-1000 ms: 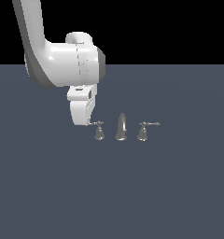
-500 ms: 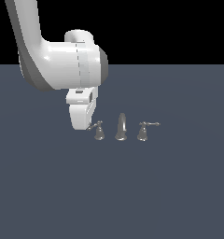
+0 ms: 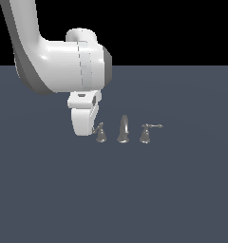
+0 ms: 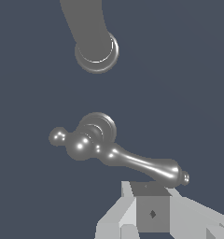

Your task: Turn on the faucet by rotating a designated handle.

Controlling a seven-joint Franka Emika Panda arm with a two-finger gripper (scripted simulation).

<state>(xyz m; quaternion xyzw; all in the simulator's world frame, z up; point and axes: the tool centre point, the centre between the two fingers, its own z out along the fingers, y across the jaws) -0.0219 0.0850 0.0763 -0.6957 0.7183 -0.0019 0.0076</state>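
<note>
The faucet is a tiny grey metal set on the dark floor. Its tapered spout (image 3: 123,129) stands in the middle, with a twin handle (image 3: 145,133) on the exterior view's right whose lever points right. The designated handle (image 3: 101,135) stands on the exterior view's left, right beside my gripper (image 3: 87,129). The wrist view shows this handle (image 4: 97,140) from above, with its shiny lever (image 4: 146,165) reaching out from the bell base. My gripper (image 4: 151,205) is shut with nothing in it, its tip right against the lever's far end. I cannot tell whether they touch. The spout (image 4: 93,39) lies beyond.
My large white arm (image 3: 63,66) hangs over the exterior view's left side and dwarfs the faucet. A flat dark grey floor (image 3: 173,190) spreads all around the set.
My gripper has come down a little and closer to the left handle. That handle's lever has turned toward the exterior camera; the faucet's other pieces stay where they were.
</note>
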